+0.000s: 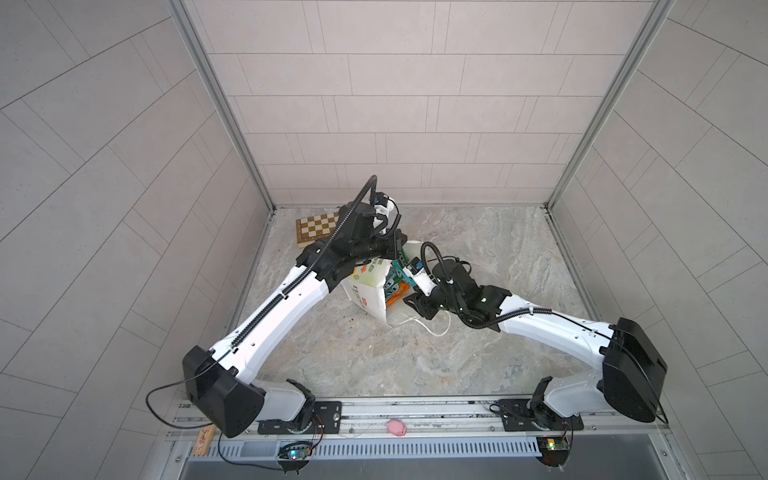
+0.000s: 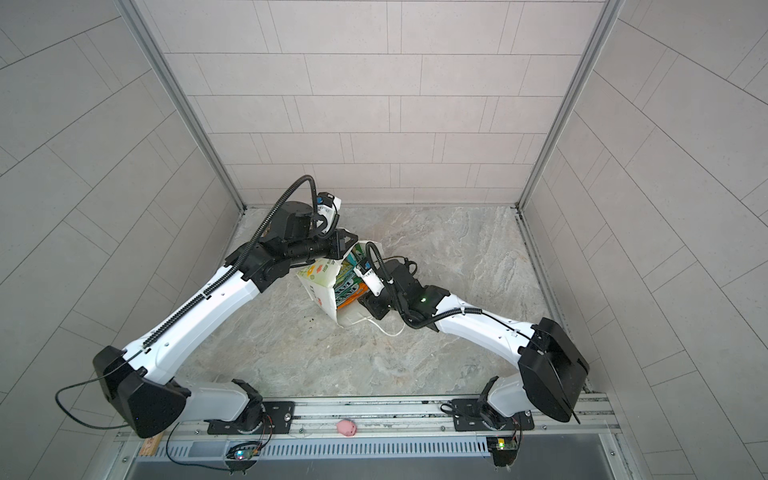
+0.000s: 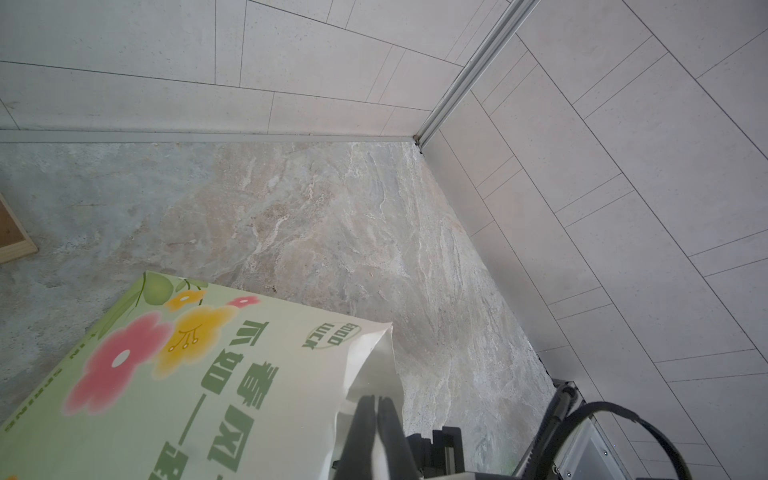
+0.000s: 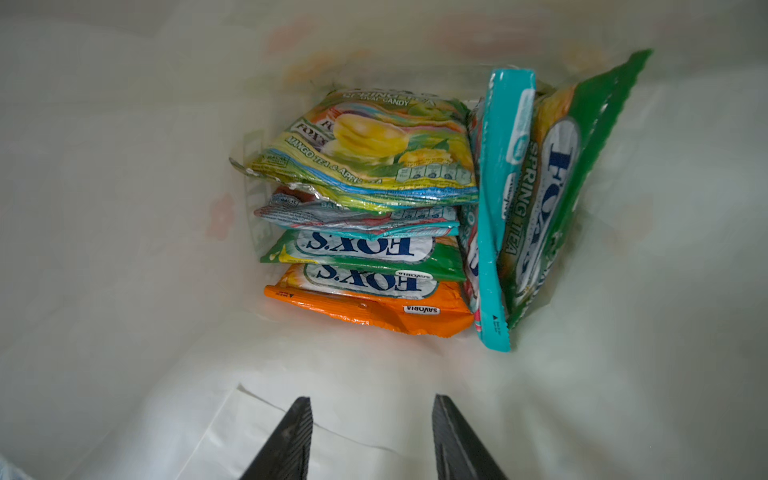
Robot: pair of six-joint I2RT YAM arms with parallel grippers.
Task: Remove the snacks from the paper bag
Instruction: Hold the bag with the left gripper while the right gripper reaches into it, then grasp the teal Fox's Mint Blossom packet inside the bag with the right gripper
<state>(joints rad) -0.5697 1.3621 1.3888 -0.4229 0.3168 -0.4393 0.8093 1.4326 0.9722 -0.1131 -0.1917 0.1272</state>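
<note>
Jaws of my left gripper [image 3: 377, 405] are pinched together on the rim of the paper bag [image 3: 216, 374], I judge to hold its mouth open and steady. My right gripper [image 4: 372, 409] sits inside that mouth, jaws apart, gripping nothing. Straight ahead of its tips, deeper in, the snacks [image 4: 365, 232] lie stacked, the orange packet [image 4: 374, 307] nearest.

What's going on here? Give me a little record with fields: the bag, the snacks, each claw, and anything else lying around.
Paper bag: white, flower print, mouth open
Snacks: six packets, all inside the bag; four stacked, two on edge beside them
Left gripper: shut on the bag's rim
Right gripper: open, empty, at the bag's mouth
Other: chessboard at the back; pink toy pig on the front rail
</note>
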